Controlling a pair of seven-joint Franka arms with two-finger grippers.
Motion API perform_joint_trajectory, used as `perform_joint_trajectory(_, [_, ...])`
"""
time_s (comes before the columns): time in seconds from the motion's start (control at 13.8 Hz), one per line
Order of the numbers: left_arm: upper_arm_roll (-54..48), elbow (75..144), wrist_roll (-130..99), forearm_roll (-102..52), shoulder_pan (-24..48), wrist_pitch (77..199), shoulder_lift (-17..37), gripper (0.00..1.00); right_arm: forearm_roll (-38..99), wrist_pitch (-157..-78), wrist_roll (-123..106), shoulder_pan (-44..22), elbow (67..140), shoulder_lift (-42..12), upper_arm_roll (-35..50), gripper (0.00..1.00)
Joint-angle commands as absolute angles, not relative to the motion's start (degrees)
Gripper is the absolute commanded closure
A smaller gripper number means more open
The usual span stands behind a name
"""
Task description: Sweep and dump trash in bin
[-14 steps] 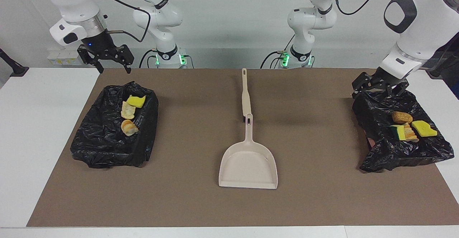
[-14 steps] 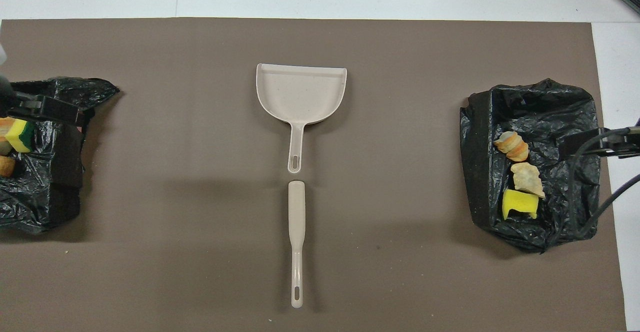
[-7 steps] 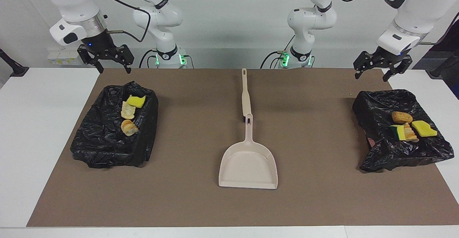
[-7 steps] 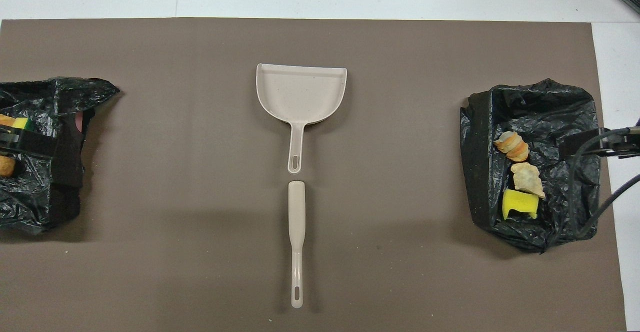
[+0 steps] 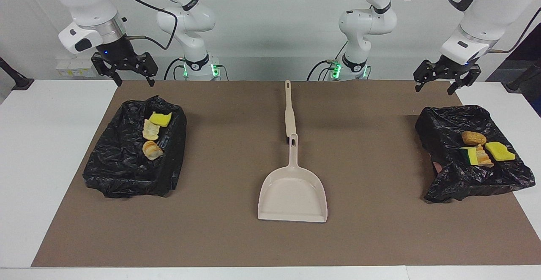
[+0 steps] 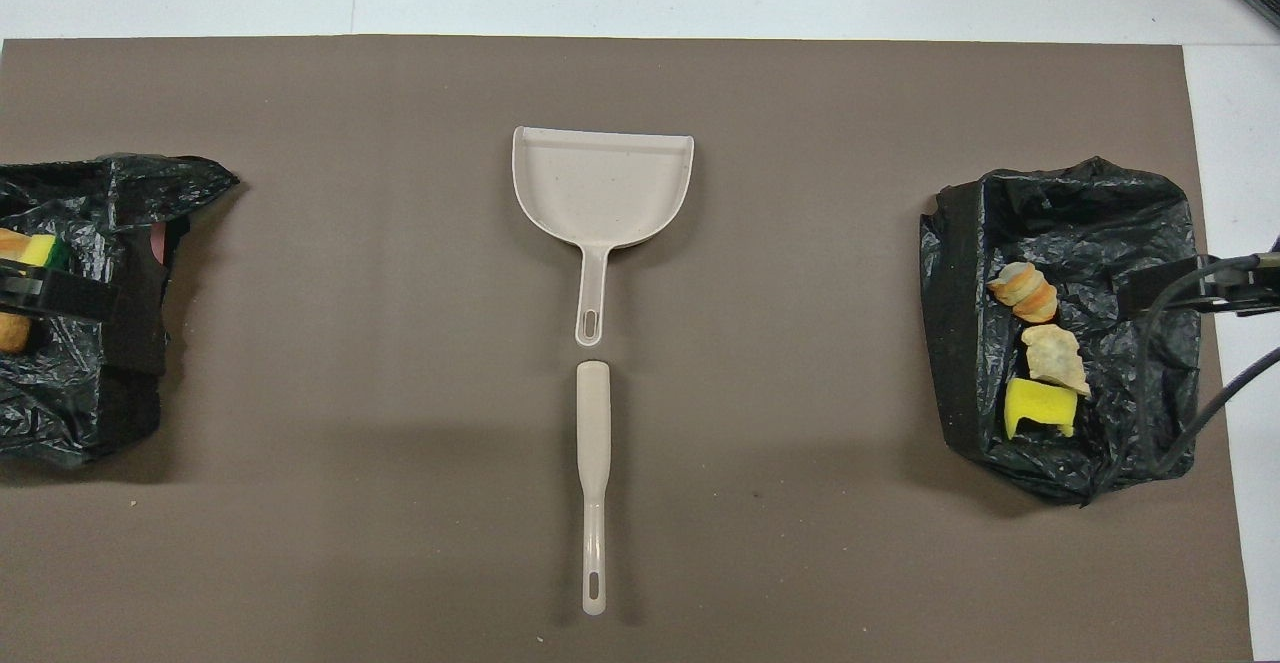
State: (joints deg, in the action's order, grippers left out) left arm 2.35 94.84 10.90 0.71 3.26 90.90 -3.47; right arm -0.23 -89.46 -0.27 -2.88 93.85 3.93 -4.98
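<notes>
In bins [image 5: 127, 166], trash [image 5: 153, 133], both tools open

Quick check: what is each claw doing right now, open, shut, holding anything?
Left claw: open, empty, up over the mat edge near its bin.
Right claw: open, empty, up by its bin.

Bright, even light falls from above. On the brown mat [image 5: 219, 237] soft, blurred shadows lie across the middle band near the brush [image 5: 289, 111] and dustpan [image 5: 292, 195]. The crinkled black bin liners [image 5: 127, 166] catch small white glints. Both views are sharp, with no visible bending at the edges.
</notes>
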Motion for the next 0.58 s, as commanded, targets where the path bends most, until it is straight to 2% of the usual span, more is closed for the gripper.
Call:
perform_joint_trajectory(0.0, [2.55,93.09,9.93,-0.09,3.34,90.10,-3.52,0.00,0.44,-89.47,-1.94,-2.29,94.14,4.40,-4.83,0.00])
perform_joint_trajectory(0.14, [2.55,91.15,10.11,0.09,3.16,88.07,-2.56,0.00,0.26,-89.12,-1.93,-2.29,94.22,4.57,-4.75,0.00])
perform_joint_trajectory(0.51, [2.55,91.23,10.46,0.00,3.25,88.33,-2.55,0.00,0.61,-89.12,-1.93,-2.55,94.22,4.57,-4.66,0.00])
